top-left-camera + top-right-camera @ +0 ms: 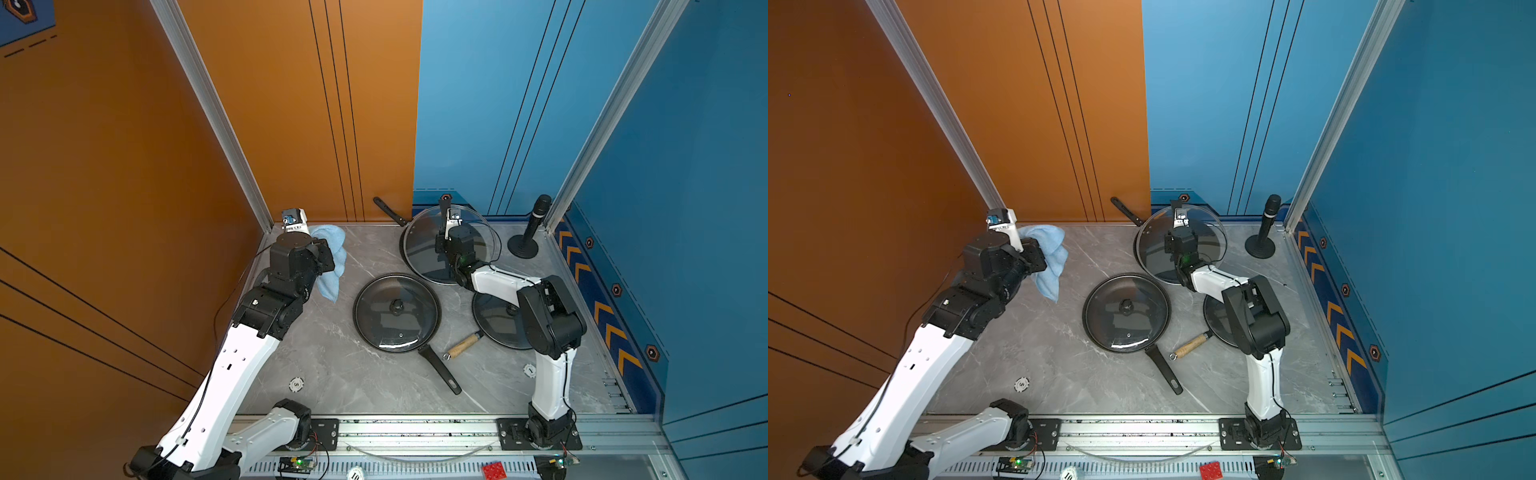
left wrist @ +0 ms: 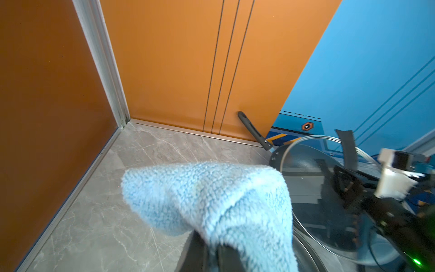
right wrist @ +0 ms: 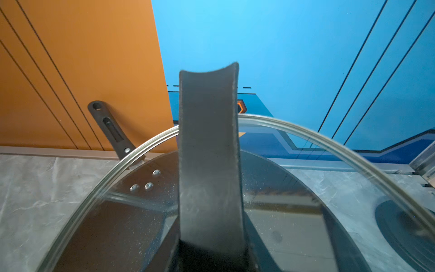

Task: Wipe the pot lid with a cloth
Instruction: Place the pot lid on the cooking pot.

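The glass pot lid is standing tilted at the back of the grey table. The right gripper is gripping its broad black handle, with the jaws clamped tight. This hold appears meant to be turning the lid's broad face toward the other arm. Whether the lid's lower edge is resting on the black frying pan beneath it cannot be told. Well apart, near the back left corner, the left gripper is squeezing a bunched fold of the light-blue cloth. The cloth's loose end is hanging down, apparently clear of the table, so it looks ready for wiping. Cloth and lid are not yet touching. A second pan, covered, is lying at the table's centre, between the two arms. A wooden-handled pan, also covered, is sitting partly behind the right arm. A microphone is standing on its base at the back right, out of the likely path.
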### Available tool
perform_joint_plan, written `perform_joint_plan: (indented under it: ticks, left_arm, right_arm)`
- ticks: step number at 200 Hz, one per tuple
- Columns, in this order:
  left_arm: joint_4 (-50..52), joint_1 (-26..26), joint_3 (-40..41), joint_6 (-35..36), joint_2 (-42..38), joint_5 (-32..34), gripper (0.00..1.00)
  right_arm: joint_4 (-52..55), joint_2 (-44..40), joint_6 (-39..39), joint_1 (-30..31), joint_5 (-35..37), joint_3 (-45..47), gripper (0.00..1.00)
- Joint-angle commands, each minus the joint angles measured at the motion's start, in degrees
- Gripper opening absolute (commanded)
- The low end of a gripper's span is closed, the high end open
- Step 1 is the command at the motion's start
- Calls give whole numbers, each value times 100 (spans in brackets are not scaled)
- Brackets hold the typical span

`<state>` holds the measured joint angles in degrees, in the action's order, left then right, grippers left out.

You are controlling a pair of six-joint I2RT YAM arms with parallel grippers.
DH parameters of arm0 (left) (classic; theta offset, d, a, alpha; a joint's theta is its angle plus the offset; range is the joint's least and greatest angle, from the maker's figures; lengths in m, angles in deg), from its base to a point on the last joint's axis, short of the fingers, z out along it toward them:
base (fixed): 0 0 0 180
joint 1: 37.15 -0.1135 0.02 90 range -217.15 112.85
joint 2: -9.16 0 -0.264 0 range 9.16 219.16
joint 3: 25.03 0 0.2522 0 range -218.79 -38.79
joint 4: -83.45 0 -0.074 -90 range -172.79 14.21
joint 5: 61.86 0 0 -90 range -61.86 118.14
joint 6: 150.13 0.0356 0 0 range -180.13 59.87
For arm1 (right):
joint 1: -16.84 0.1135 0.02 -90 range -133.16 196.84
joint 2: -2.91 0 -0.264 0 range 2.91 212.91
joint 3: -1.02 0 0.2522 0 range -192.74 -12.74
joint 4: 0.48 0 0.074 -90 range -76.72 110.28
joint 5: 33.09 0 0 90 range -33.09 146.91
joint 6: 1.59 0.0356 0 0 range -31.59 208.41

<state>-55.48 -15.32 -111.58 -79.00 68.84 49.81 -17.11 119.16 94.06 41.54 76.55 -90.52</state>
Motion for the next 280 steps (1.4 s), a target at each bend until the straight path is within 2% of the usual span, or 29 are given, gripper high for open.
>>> perform_joint_plan:
  ticks: [1, 36, 107, 142, 185, 280]
  left_arm:
    - [168, 215, 107, 94, 42, 109, 0]
    - [169, 386, -43, 169, 216, 197, 0]
    - [161, 446, -122, 239, 359, 303, 0]
    - [112, 445, -161, 269, 468, 246, 0]
    - [100, 462, -262, 296, 593, 189, 0]
    - [101, 532, -231, 261, 559, 350, 0]
  right_arm:
    - [-1296, -48, -29, -30, 378, -768, 0]
    - [-502, 222, 14, -113, 233, -1276, 0]
    - [1014, 222, 427, -106, -38, -1576, 0]
    - [975, 223, 527, -131, -216, -1390, 0]
    - [1364, 654, 884, -168, -582, -1787, 0]
    - [1564, 805, 956, -177, -618, -1794, 0]
